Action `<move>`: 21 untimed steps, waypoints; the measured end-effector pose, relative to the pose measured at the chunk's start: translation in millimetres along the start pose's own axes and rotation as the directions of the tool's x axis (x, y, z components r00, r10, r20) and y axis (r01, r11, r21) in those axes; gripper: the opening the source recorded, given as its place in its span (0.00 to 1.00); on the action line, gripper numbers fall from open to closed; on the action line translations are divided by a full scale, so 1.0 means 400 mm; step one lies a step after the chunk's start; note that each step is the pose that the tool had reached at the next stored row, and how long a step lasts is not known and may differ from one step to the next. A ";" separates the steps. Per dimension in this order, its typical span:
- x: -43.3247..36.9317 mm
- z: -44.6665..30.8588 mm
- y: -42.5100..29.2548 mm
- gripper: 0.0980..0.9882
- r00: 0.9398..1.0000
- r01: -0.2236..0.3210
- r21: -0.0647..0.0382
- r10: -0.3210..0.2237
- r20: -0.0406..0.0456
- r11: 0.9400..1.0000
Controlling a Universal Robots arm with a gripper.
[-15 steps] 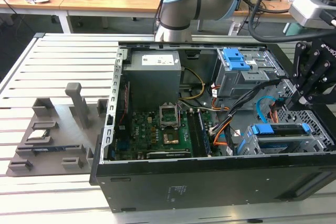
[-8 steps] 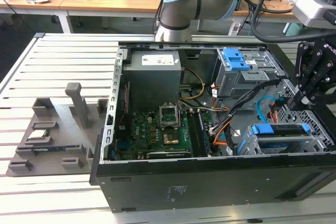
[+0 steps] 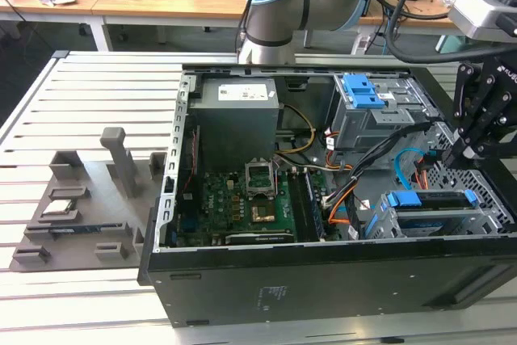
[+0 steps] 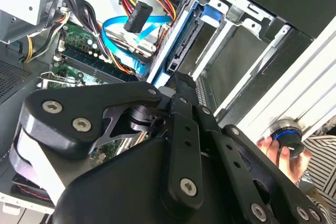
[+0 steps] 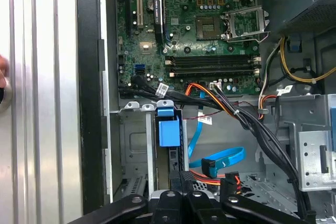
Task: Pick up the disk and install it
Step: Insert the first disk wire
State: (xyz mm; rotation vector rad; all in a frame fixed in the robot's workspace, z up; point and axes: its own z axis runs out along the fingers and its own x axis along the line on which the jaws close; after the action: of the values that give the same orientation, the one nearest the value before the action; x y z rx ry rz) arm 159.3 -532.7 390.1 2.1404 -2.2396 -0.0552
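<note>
The disk (image 3: pixel 436 199) stands on edge in the lower drive bay at the case's front corner, on the exterior view's right. Its blue bracket (image 5: pixel 168 132) faces the motherboard, and in the second wrist view the disk (image 4: pixel 185 40) shows as a dark slab with a blue edge inside the grey cage. My gripper (image 3: pixel 449 156) hangs just above the bay's outer end, a little apart from the disk, with its black fingers drawn together and nothing between them. In both wrist views its linkages fill the foreground, and the gripper (image 5: pixel 184 178) (image 4: pixel 178 80) points at the disk's near end.
The open computer case (image 3: pixel 242 288) lies on a slatted metal table. An upper bay with a blue latch (image 3: pixel 361 90), a loose blue cable (image 5: pixel 223 158) and wire bundles crowd the bay. A grey fixture (image 3: pixel 81 216) holding a chip sits on the exterior view's left. A hand (image 4: pixel 281 148) rests outside the case.
</note>
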 end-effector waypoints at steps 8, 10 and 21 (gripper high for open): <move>-0.064 0.000 -0.015 0.01 1.000 0.000 0.000 0.000 -0.003 1.000; -0.086 0.005 -0.030 0.01 1.000 0.000 0.000 0.000 -0.004 1.000; -0.097 0.013 -0.037 0.15 1.000 0.000 0.000 0.000 -0.005 1.000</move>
State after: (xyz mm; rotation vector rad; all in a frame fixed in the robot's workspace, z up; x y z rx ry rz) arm 175.7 -494.6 384.0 2.1384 -2.2366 -0.0507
